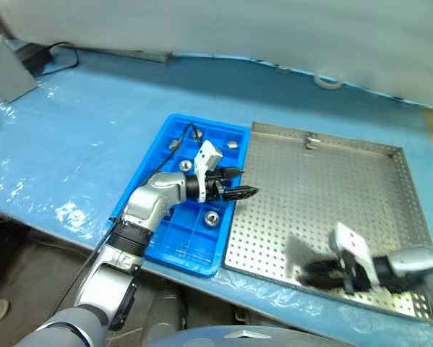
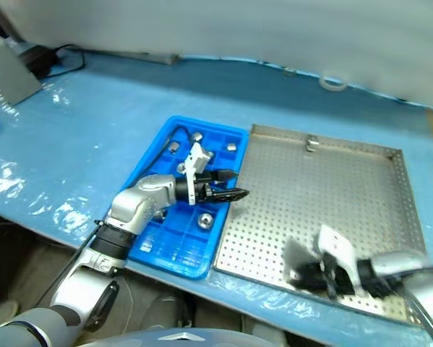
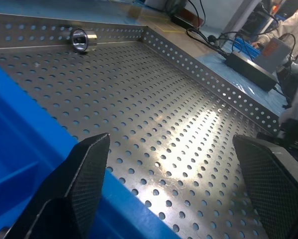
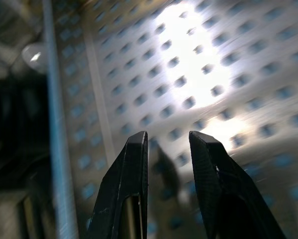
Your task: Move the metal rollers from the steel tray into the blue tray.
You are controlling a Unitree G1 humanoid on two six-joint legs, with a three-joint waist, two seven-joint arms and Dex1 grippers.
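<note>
The blue tray (image 1: 169, 242) lies left of the steel tray (image 1: 324, 188), the two side by side. Several metal rollers sit in the blue tray's compartments, among them one (image 1: 232, 144) at the far end and one (image 1: 211, 217) nearer the front. One roller (image 3: 81, 40) lies against the steel tray's far rim (image 1: 311, 142). My left gripper (image 1: 246, 181) is level over the seam between the trays, open wide and empty. My right gripper (image 1: 310, 275) hangs low over the steel tray's front right part, its fingers (image 4: 134, 169) nearly shut with nothing between them.
A pale blue sheet (image 1: 93, 137) covers the table. A grey box (image 1: 6, 65) and dark cables stand at the far left. A white ring (image 1: 329, 81) lies at the back. The table's front edge runs just below both trays.
</note>
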